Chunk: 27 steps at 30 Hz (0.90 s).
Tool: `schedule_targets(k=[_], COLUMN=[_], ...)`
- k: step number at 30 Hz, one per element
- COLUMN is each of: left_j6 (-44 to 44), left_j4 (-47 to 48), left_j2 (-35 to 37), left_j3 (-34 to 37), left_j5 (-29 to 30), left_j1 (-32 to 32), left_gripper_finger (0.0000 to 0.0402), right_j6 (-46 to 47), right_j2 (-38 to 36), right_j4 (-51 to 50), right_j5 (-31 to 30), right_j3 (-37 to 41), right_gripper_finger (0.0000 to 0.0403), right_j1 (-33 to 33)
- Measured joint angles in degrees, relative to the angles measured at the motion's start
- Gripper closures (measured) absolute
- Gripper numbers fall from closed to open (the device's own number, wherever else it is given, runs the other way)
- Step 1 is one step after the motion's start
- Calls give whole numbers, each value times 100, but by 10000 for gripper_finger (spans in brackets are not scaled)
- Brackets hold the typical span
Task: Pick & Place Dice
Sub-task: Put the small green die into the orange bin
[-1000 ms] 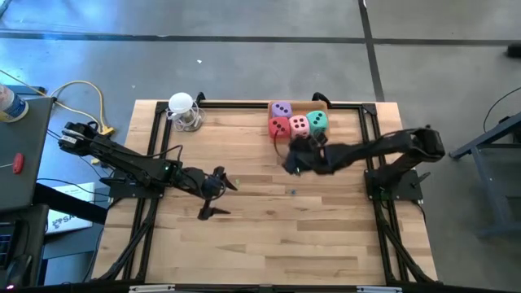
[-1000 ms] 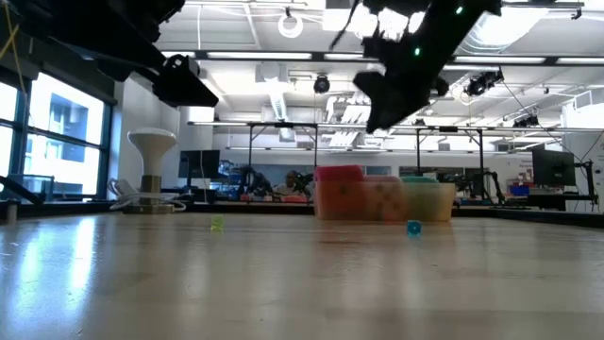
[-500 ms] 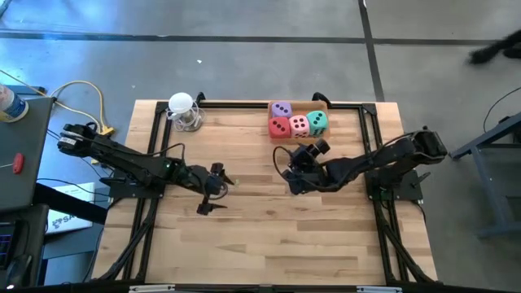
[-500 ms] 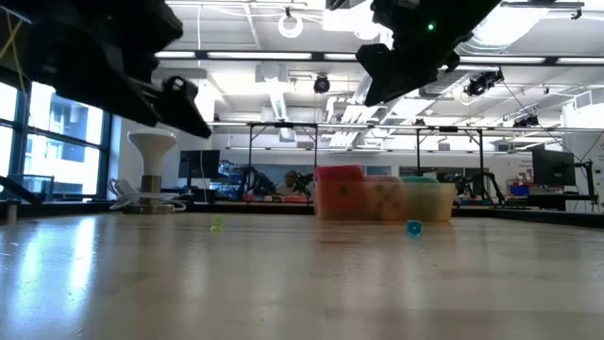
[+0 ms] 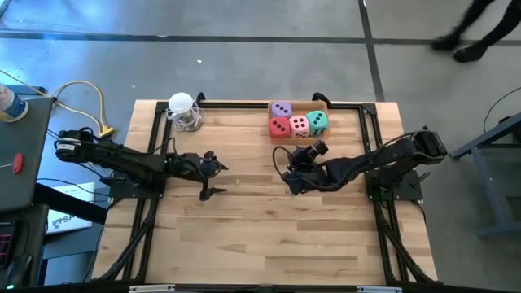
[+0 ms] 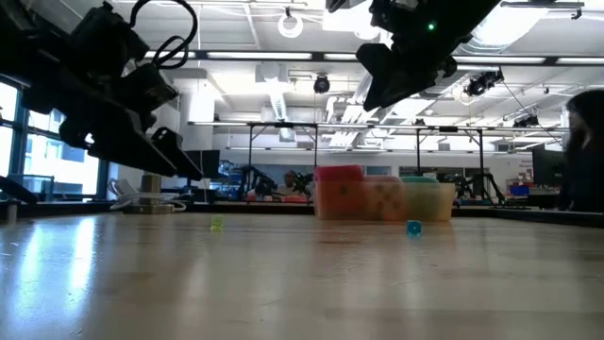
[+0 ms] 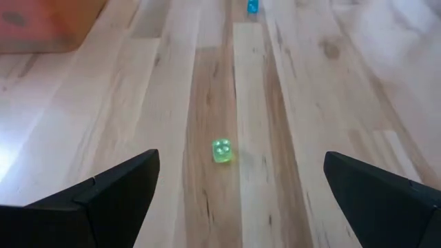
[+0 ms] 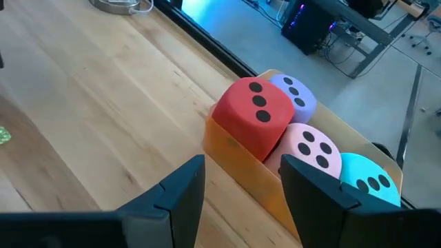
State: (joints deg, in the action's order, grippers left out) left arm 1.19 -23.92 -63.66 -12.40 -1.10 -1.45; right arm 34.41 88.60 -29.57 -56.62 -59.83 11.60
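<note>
The dice sit together in a shallow cardboard box (image 8: 234, 148) at the table's far edge. They are red (image 5: 279, 128), purple (image 5: 281, 109), pink (image 5: 299, 124) and teal (image 5: 317, 120). The right wrist view shows red (image 8: 255, 114) in front, with purple (image 8: 295, 96), pink (image 8: 310, 148) and teal (image 8: 368, 176) beside and behind it. My right gripper (image 5: 291, 175) hovers open just on the near side of the box, pointing at the red one (image 8: 242, 162). My left gripper (image 5: 216, 179) hangs wide open and low over bare wood at the left (image 7: 241, 157).
A tiny green bead die (image 7: 221, 150) lies on the wood ahead of my left gripper. A tiny blue one (image 5: 293, 192) lies near the table's middle. A white stand (image 5: 184, 110) is at the far left corner. Black frame rails (image 5: 244, 104) border the table.
My left gripper has swung toward the far edge and sunk closer to the table, staying wide open. My right gripper drew back from the dice toward the near edge early in the second and has since kept still. The dice have not moved.
</note>
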Motion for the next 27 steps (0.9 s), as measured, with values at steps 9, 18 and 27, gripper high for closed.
schedule_targets(k=[9,18,27], left_j6=[-491,-400,-364], left_j4=[-61,-200,-572], left_j2=[2,2,2], left_j3=[-2,-4,-11], left_j5=[-76,-52,-53], left_j1=[10,10,10], left_gripper_finger=[2,2,2], right_j6=[-12,-165,-231], right_j2=[0,0,0], right_j4=[23,21,21], right_j5=[138,140,170], right_j3=[0,0,0], right_gripper_finger=[221,221,221], right_j1=[-9,-13,-13])
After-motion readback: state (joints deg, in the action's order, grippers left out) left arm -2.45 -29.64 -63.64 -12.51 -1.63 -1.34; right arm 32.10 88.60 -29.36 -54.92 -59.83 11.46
